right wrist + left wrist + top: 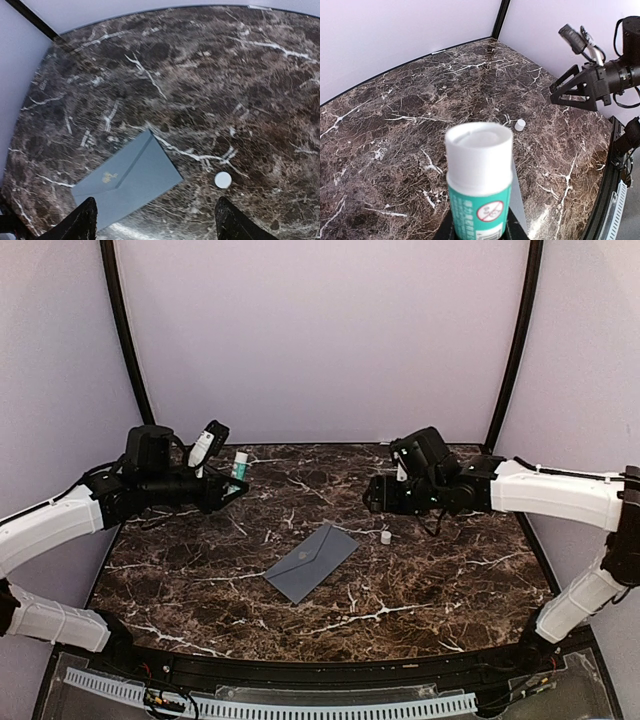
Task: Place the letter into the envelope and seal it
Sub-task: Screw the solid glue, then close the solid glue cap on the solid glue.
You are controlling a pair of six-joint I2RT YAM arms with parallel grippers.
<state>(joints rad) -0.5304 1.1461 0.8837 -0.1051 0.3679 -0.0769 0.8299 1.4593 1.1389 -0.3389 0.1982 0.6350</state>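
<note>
**Clamping a Glue Stick While the Envelope Is Lying Shut**

A glue stick (479, 175), white at the top and with a teal label, is being clenched upright between the jaws of the left gripper (238, 486). That gripper is being held above the far left part of the dark marble table (450, 580). The right gripper (370, 495) is being held released above the far right part of the table, its fingers (80, 222) spread wide with nothing between them.

The envelope (312, 562) is being left flat near the table's middle, turned at an angle, between the two arms and touched by neither. Its pointed flap is being shown folded down, with a small gold mark (107, 176) at the tip. Whether the letter is inside the envelope cannot be told.

A small white cap (386, 536) is being left on the marble near the envelope's far right corner, apart from it and near the right gripper.
</note>
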